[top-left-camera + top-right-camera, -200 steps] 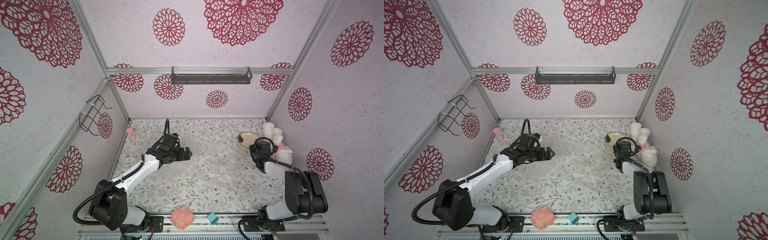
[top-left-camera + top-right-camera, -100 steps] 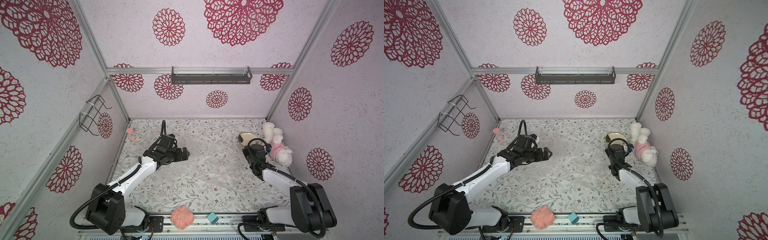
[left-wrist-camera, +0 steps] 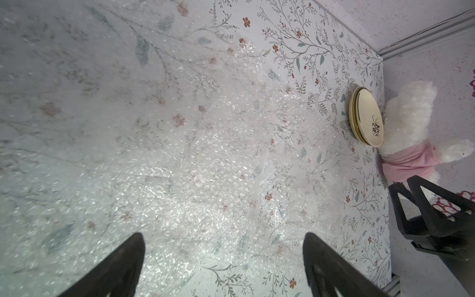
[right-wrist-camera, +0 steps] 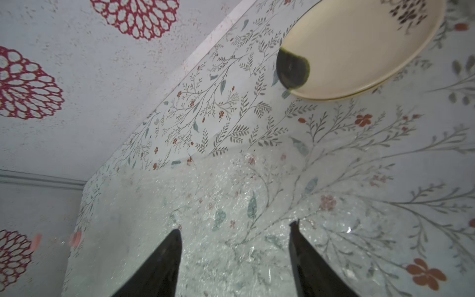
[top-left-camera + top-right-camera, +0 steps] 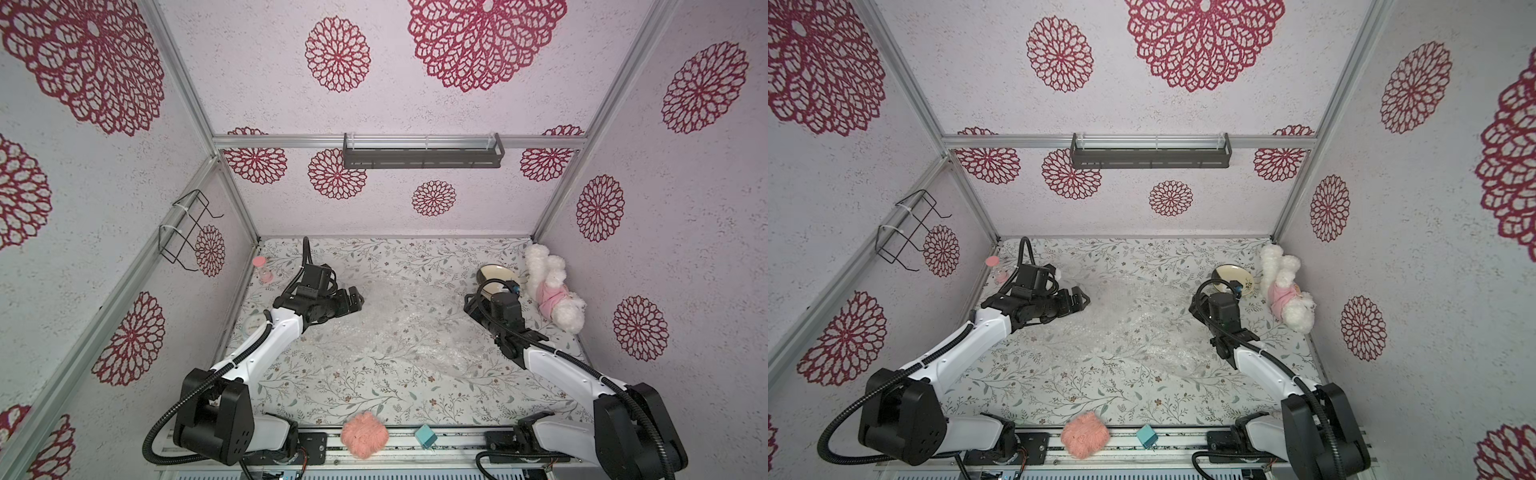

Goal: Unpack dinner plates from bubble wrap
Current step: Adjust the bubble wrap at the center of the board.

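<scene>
**Top views.** Bubble wrap (image 5: 409, 332) lies loose and flattened across the mid tabletop (image 5: 332, 399). Dinner plates (image 5: 494, 275) are stacked bare at the far right, just beside the plush toy (image 5: 548, 291). Left gripper (image 5: 356, 300) is at the wrap's edge.

**Left wrist.** Fingers wide apart, holding nothing, above the film (image 3: 205, 167).

**Right wrist.** Right gripper (image 4: 235, 230) has fingers parted and empty, well above the wrap, with the plates (image 4: 359, 51) near.

**Handling note.** Unpacking appears finished. Lift both arms straight clear, so that they neither snag the film nor nudge the stack.
</scene>
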You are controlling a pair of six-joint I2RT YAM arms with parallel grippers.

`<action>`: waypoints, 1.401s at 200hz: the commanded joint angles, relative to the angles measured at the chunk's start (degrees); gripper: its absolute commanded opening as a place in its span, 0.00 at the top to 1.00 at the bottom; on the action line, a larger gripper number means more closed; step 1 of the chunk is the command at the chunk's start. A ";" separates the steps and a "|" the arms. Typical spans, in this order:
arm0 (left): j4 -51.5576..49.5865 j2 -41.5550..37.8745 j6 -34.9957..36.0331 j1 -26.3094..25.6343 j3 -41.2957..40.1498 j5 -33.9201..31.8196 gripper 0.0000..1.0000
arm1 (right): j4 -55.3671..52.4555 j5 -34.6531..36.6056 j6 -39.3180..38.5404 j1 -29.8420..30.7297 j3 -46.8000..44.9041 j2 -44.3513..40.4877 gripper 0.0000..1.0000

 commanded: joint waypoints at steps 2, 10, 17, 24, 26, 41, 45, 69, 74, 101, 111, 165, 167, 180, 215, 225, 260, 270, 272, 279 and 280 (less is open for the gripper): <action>-2.12 2.27 2.02 1.13 1.82 -0.27 0.03 | -3.14 -5.17 -4.37 1.80 1.34 -1.91 0.08; -2.23 2.98 2.48 1.26 1.99 -0.39 0.03 | -4.15 -6.07 -4.80 2.28 1.16 -2.09 0.01; -2.35 3.76 2.75 1.24 2.36 -0.55 0.02 | -5.15 -6.32 -5.22 2.85 0.89 -2.32 0.01; -2.44 4.84 2.94 1.25 2.81 -0.65 0.02 | -5.59 -7.10 -5.70 3.12 0.32 -2.45 0.01; -2.48 5.17 3.12 1.24 2.91 -0.65 0.02 | -5.62 -7.43 -5.82 3.22 0.17 -2.49 0.01; -2.15 7.43 3.88 1.24 3.41 -1.28 0.00 | -4.94 -9.69 -6.09 3.44 -1.73 -2.94 0.01; -2.02 8.09 3.98 1.27 3.54 -1.62 0.00 | -4.40 -10.19 -6.04 3.46 -2.38 -3.08 0.01; -1.06 12.24 5.00 1.16 4.50 -2.62 0.04 | -0.83 -12.24 -4.49 3.86 -6.18 -3.83 0.01; -0.76 13.09 5.00 1.17 4.70 -2.61 0.04 | 0.20 -12.95 -4.10 3.96 -6.99 -3.75 0.01; -0.56 16.62 5.36 0.09 7.28 -3.02 0.08 | 2.43 -12.98 -2.73 4.85 -10.05 -3.44 0.01; -0.52 17.64 5.63 -0.48 8.17 -3.77 0.08 | 3.18 -12.93 -2.32 4.94 -11.13 -3.32 0.01; 0.67 23.18 7.49 -1.52 11.69 -3.13 0.10 | 9.98 -12.93 0.10 4.97 -16.41 0.99 0.01; 0.67 23.34 7.57 -1.51 11.83 -3.15 0.10 | 10.14 -12.91 0.26 5.02 -16.55 1.09 0.01; 0.29 24.66 8.06 -1.89 12.75 -3.15 0.11 | 11.29 -12.97 0.64 5.04 -17.29 1.81 0.01; 1.87 26.98 9.30 -2.39 13.48 -4.22 0.15 | 11.63 -12.52 0.75 5.04 -17.85 1.86 0.01; 2.35 27.60 9.92 -2.53 13.89 -4.16 0.16 | 11.51 -12.29 0.73 4.99 -18.00 1.62 0.01; 2.21 30.96 10.81 -2.84 15.85 -4.59 0.17 | 11.01 -11.66 0.77 5.04 -18.52 0.93 0.01; 2.18 31.54 10.77 -2.91 16.30 -3.60 0.18 | 10.94 -11.68 0.81 5.04 -18.74 0.67 0.01; 2.23 31.62 10.76 -2.96 16.33 -3.47 0.18 | 10.93 -11.64 0.81 5.04 -18.72 0.57 0.01; 2.38 31.71 10.68 -3.20 16.40 -3.28 0.19 | 10.83 -11.49 0.81 5.02 -18.87 0.39 0.01; 2.40 31.74 10.72 -3.26 16.41 -3.28 0.19 | 10.83 -11.48 0.81 5.03 -18.92 0.32 0.01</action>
